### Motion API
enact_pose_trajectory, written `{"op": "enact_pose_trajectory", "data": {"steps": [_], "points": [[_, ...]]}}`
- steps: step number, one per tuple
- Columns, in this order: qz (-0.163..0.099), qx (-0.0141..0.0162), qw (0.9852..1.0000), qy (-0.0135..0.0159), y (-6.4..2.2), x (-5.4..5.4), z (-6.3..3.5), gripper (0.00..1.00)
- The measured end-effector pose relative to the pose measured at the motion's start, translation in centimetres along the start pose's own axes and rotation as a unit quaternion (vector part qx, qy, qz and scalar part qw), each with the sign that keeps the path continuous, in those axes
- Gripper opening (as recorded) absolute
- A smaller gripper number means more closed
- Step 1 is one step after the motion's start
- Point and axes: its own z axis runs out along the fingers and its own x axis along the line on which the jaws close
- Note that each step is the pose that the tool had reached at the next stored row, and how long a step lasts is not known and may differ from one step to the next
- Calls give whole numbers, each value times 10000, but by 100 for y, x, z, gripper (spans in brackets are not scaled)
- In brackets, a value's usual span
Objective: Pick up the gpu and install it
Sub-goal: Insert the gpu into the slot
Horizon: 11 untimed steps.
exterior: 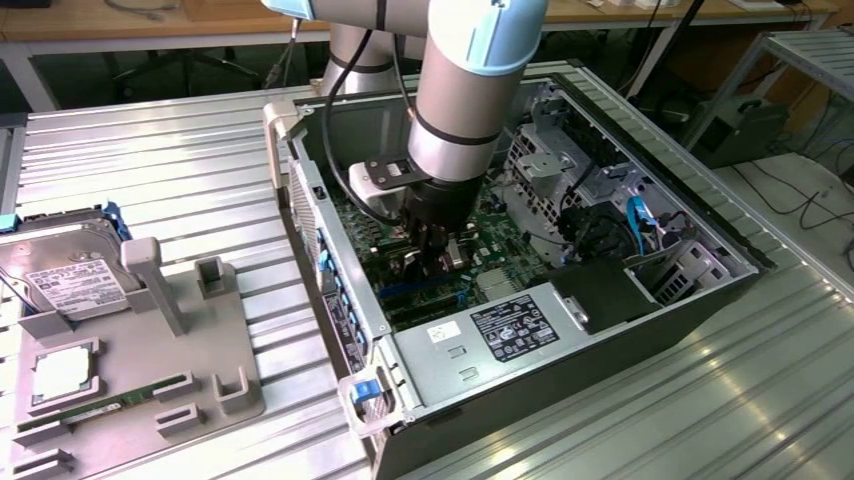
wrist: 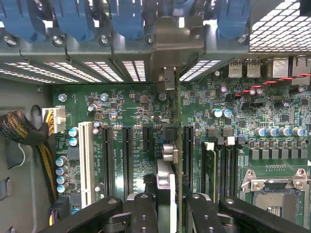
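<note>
The gpu (wrist: 178, 145) is a thin dark card seen edge-on in the wrist view. It stands upright over the green motherboard (wrist: 126, 104), and its silvery bracket (wrist: 177, 43) reaches the rear slot openings of the case. My gripper (wrist: 172, 213) is shut on the card, one black finger (wrist: 145, 213) on each side. The card's lower edge runs along the black expansion slots (wrist: 188, 150); I cannot tell whether it sits in one. In the exterior view, the gripper (exterior: 434, 258) is deep inside the open computer case (exterior: 694, 215) with the gpu (exterior: 451, 252) between its fingers.
A power supply (exterior: 501, 335) sits at the case's near end. Braided cables (wrist: 29, 133) and a processor socket (wrist: 277, 199) flank the slots. At the exterior view's left, a grey fixture (exterior: 160, 350) carries a hard drive (exterior: 67, 275) and a green memory stick (exterior: 94, 405).
</note>
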Motion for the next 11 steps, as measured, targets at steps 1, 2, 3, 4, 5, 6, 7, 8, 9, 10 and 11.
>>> {"op": "enact_pose_trajectory", "data": {"steps": [1,2,3,4,5,6,7,8,9,10,11], "points": [[0,0,10000,0,0,0,0,28],[0,0,10000,0,0,1,4,28],[-1,0,10000,1,0,1,11,28],[0,-1,10000,1,1,1,16,28],[0,0,10000,0,1,1,20,28],[0,-1,10000,1,1,1,21,28],[0,-1,10000,1,1,1,23,28],[0,-1,10000,1,1,1,26,28],[0,-1,10000,1,1,1,28,28],[0,-1,10000,0,1,1,31,28],[0,-1,10000,0,1,1,33,28]]}}
